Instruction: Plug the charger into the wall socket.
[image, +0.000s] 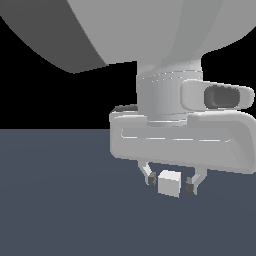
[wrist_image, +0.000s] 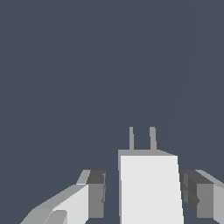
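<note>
Jaws open, flanking the charger (image: 169, 183) with gaps on both sides, no contact visible; gripper (image: 170, 182) low above dark floor (image: 60, 200); charger's two prongs (wrist_image: 141, 139) pointing away from the wrist; pads (wrist_image: 97, 194) level with charger body.

**Layout: charger between fingers, over the surface**

- Arm: fills the upper part of the exterior view, its hand hanging downward over the surface (image: 60, 210).
- Gripper (image: 170, 184): at the lowest end of the arm, one finger to each side of the charger.
- Charger (image: 169, 183): sits between the two fingers (image: 151, 179). In the wrist view a gap shows on each side of the charger (wrist_image: 151, 188); neither finger touches it there.
- Prongs (wrist_image: 141, 139): two, side by side, standing out from the charger's far face, pointing away from the wrist.
- Surface: lies beyond and around the charger in both views.
</note>
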